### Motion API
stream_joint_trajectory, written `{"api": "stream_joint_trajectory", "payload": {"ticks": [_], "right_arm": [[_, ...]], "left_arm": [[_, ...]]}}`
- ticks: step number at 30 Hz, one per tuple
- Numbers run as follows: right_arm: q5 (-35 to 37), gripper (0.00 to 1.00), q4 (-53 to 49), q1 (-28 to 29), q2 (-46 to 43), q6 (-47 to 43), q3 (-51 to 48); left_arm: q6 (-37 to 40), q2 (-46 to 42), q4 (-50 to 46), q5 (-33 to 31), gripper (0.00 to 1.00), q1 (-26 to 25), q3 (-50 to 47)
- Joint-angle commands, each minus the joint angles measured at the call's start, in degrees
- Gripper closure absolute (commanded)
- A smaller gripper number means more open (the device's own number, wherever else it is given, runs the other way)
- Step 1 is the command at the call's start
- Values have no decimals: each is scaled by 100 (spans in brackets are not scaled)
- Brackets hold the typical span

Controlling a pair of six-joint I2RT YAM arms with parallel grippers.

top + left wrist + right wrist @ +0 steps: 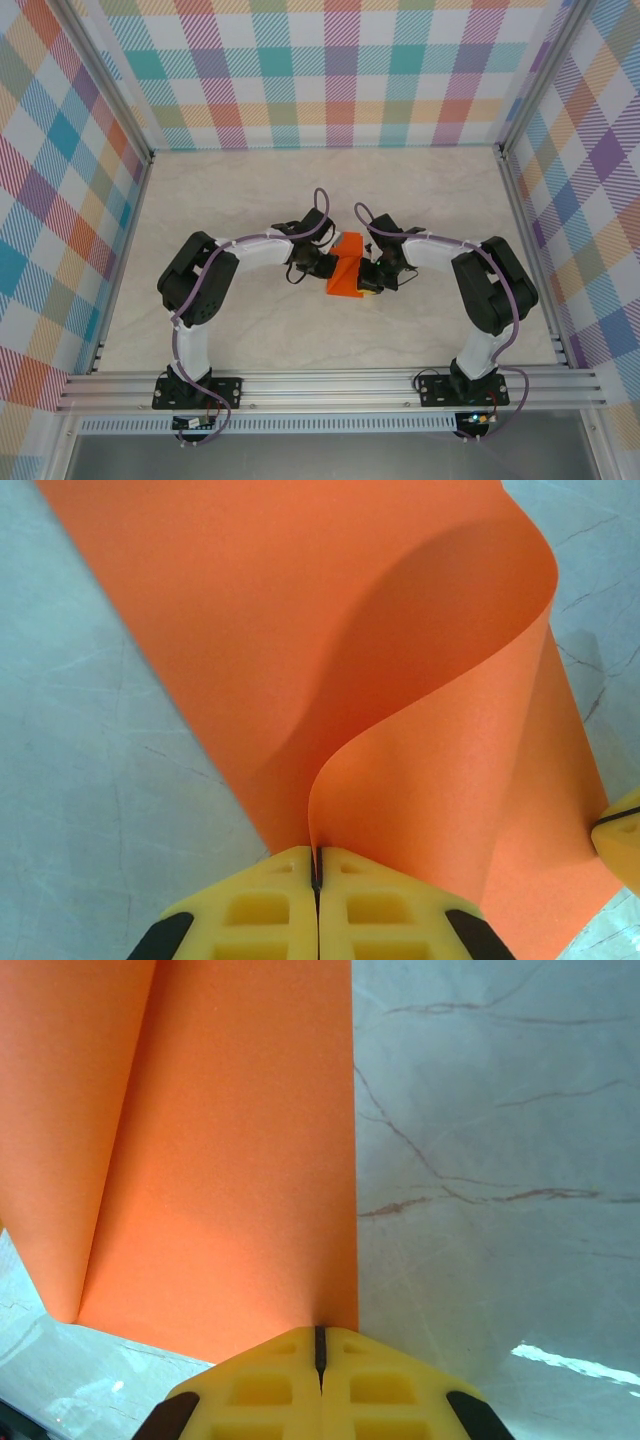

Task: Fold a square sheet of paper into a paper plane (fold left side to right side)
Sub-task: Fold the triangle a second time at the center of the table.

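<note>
Square sheet of paper [347, 270] curling up off marble table [250, 190], left gripper [317, 868] pinched shut on one edge — right gripper [321, 1345] shut and pressing the sheet down near a corner

Orange square sheet of paper [300, 630], yellow left tool [316, 854] and right tool [320, 1334], pale grey-veined table [250, 190], pastel plaid walls [320, 70].

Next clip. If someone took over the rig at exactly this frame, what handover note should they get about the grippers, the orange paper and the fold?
Left gripper: shut on one edge of the square sheet of paper.
Right gripper: shut, pressing the sheet down near a corner.
Sheet: between both arms at mid table, bowed over in a loose curve.
Done: left grip taken, fold begun.
To do: bring edges together, press the crease flat, all later folds; no plane shape yet.
</note>
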Motion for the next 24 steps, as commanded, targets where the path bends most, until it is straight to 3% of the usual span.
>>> {"api": "stream_joint_trajectory", "payload": {"ticks": [1, 9, 18, 24], "right_arm": [[90, 99, -232, 74, 190, -67, 31], [27, 98, -47, 79, 84, -50, 0], [-508, 98, 756, -49, -601, 242, 21], [-863, 98, 1489, -79, -307, 757, 54]], "left_arm": [[6, -227, -46, -75, 95, 93, -145], [-1, -216, -3, -32, 94, 93, -190], [-18, -176, 56, 6, 94, 95, -241], [-20, -197, 89, 36, 94, 97, -254]]}}
